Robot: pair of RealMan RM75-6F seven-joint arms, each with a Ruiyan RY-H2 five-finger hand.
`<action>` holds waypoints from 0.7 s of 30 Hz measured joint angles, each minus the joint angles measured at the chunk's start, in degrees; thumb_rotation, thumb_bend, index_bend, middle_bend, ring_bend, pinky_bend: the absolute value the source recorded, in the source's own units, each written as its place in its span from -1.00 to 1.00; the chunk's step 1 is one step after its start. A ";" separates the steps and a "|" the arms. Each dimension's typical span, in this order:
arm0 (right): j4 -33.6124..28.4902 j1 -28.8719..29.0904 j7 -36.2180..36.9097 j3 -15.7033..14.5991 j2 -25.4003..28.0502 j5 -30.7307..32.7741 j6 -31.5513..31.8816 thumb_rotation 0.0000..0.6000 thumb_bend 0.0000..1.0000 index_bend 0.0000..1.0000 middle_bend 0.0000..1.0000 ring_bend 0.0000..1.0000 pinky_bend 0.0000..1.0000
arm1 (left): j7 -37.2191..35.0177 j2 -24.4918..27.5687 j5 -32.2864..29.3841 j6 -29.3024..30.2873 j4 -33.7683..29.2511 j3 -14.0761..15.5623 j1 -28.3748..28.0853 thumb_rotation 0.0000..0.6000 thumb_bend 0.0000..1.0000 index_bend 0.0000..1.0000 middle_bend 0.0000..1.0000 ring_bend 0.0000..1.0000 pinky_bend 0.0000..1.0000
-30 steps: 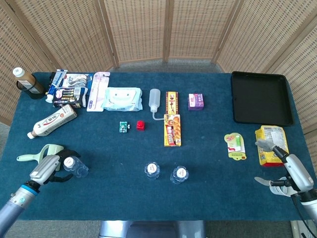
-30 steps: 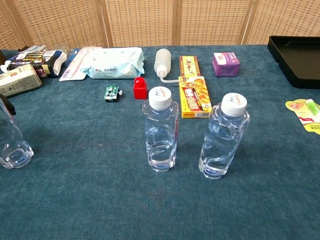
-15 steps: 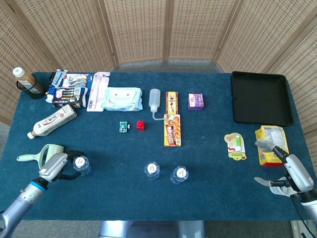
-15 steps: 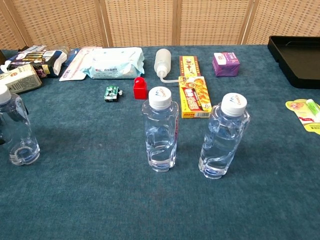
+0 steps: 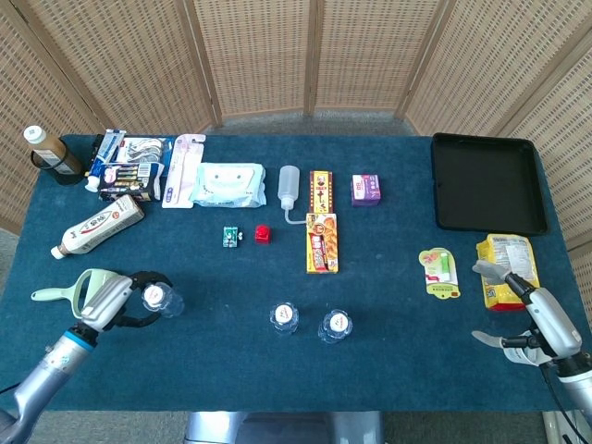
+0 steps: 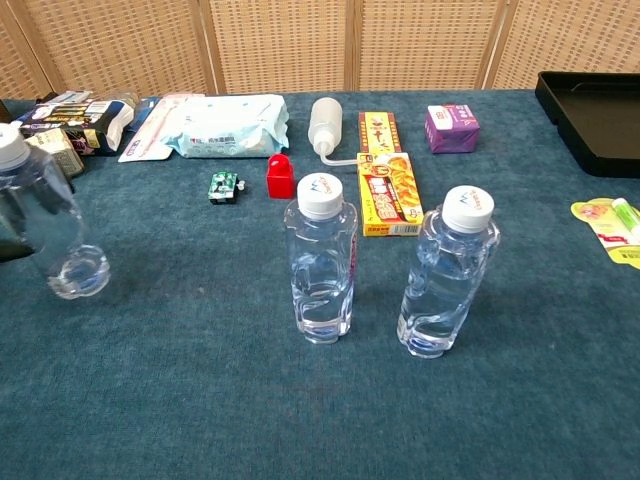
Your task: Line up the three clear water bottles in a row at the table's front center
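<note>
Two clear water bottles with white caps stand upright side by side at the table's front center: one on the left, the other on the right. A third clear bottle is at the front left, tilted and lifted slightly, and my left hand grips it. The chest view shows only a dark sliver of that hand at the left edge. My right hand hovers at the front right corner with its fingers apart and nothing in it.
A black tray lies at the back right. A yellow snack bag and a lip balm card lie near my right hand. Boxes, a squeeze bottle, wipes, toothpaste and small items fill the back and left.
My left hand has carried the third bottle to the right, toward the two standing bottles, and it now tilts. The right hand has barely moved.
</note>
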 measured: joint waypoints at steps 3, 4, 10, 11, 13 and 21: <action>0.05 0.06 -0.21 0.09 -0.06 0.32 -0.47 1.00 -0.79 -0.70 -0.55 -0.54 -0.44 | -1.40 -1.46 0.30 -0.76 0.29 -0.77 -1.71 1.00 -0.34 0.17 -0.01 -0.26 -0.03; 0.12 0.05 -0.27 0.14 -0.07 0.52 -0.58 1.00 -0.79 -0.70 -0.55 -0.54 -0.44 | -1.68 -2.06 0.41 -0.99 0.50 -1.00 -2.21 1.00 -0.34 0.17 -0.01 -0.26 -0.02; 1.36 -0.48 -0.53 0.43 -0.43 1.70 -0.93 1.00 -0.79 -0.70 -0.55 -0.54 -0.44 | -4.51 -6.22 1.25 -4.58 2.22 -1.35 -6.25 1.00 -0.35 0.17 -0.01 -0.26 0.00; 1.58 -0.56 -0.54 0.48 -0.52 1.86 -0.99 1.00 -0.79 -0.70 -0.55 -0.54 -0.44 | -5.04 -6.88 1.39 -5.24 2.42 -1.28 -6.96 1.00 -0.35 0.17 -0.01 -0.26 0.00; 2.09 -0.69 -0.41 0.59 -0.71 2.14 -1.10 1.00 -0.79 -0.70 -0.55 -0.54 -0.44 | -5.82 -7.60 1.48 -5.97 2.57 -1.20 -7.79 1.00 -0.36 0.17 -0.01 -0.26 0.00; 4.05 -1.41 0.19 0.94 -1.70 2.93 -0.96 1.00 -0.79 -0.70 -0.55 -0.54 -0.44 | -5.70 -9.47 1.54 -6.39 2.62 -1.32 -9.89 1.00 -0.36 0.17 -0.01 -0.26 0.00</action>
